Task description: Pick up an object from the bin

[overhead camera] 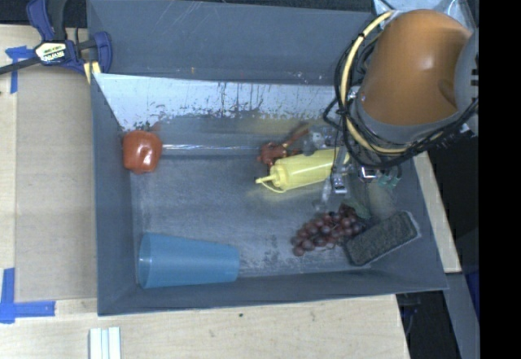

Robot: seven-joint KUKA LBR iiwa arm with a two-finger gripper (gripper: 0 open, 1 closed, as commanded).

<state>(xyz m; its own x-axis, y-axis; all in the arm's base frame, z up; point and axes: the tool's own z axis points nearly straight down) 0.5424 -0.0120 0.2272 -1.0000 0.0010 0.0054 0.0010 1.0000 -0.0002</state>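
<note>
Claw (340,177): low at the right side of the grey bin (110,203), beneath the arm's orange cover (411,64); whether released or clenched cannot be told. Nearest item: yellow squeeze bottle (301,172), lying on its side at centre-right, nozzle pointing left, its base end right at the claw. Brown item (277,150): just behind the bottle, kind unclear. Bunch of dark purple grapes (326,231): near the front right, below the claw. Dark grey sponge (381,238): just beside the grapes, in the front right corner. Reddish-brown spatula-like head on a long clear handle: far left, well apart. Blue cup (186,260): on its side, front left.
</note>
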